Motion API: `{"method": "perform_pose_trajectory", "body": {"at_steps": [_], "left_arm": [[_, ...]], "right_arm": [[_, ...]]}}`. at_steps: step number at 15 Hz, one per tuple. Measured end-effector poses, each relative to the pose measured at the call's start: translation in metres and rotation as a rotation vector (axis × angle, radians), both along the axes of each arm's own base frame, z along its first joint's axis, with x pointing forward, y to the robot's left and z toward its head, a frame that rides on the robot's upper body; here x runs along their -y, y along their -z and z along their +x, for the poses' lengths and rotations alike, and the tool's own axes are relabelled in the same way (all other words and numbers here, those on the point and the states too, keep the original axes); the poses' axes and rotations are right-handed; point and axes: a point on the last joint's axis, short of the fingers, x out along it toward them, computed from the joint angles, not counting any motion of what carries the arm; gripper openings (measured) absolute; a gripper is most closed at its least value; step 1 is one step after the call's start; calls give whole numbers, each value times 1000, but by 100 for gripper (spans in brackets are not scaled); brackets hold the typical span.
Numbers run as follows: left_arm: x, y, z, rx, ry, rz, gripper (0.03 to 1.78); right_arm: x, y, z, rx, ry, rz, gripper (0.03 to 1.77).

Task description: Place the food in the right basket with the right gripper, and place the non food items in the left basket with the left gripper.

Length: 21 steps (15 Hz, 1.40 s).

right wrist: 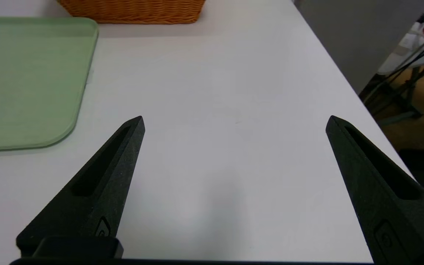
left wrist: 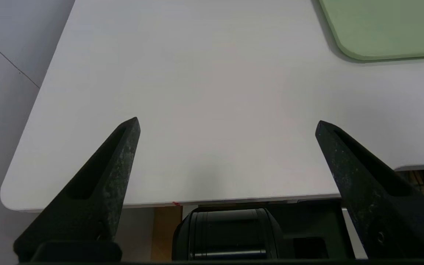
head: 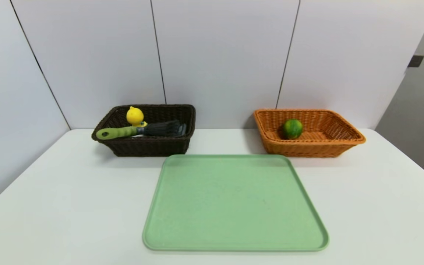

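Your left gripper [left wrist: 227,123] and right gripper [right wrist: 235,121] hang spread and empty, with bare table [left wrist: 212,92] between their fingers. Beyond them, the brush [head: 140,130] hides the toy's [head: 135,115] base in the left basket [head: 149,147].

The lime [head: 292,129], round, green and glossy, sits inside the right basket [head: 344,141], toward that basket's left end. This basket is orange-tan woven wicker, rectangular with flared sides, and stands on the white bench [head: 68,191] near the wall.

The left basket [head: 145,147] is dark brown, almost black wicker, also rectangular, well apart from the orange one. In it stands a yellow toy figure [head: 135,116], upright, its top rising above the rim. The brush [head: 142,130] lies across the basket, its green handle resting on the left rim and poking outward, its grey bristles pointing toward the right side. A grey edge [head: 183,129] shows just beyond the bristles, too hidden to identify.
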Motion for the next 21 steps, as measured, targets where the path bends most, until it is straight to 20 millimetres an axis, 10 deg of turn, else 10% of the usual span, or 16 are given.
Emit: {"method": "perform_pose_trajectory", "body": {"at_steps": [13, 21], "left_arm": [[0, 18, 9, 261, 5, 19, 169], [-1, 60, 60, 495, -1, 136, 169]], "right_arm": [[-3, 35, -7, 561, -178, -56, 170], [-4, 75, 0, 185, -187, -2, 170]]}}
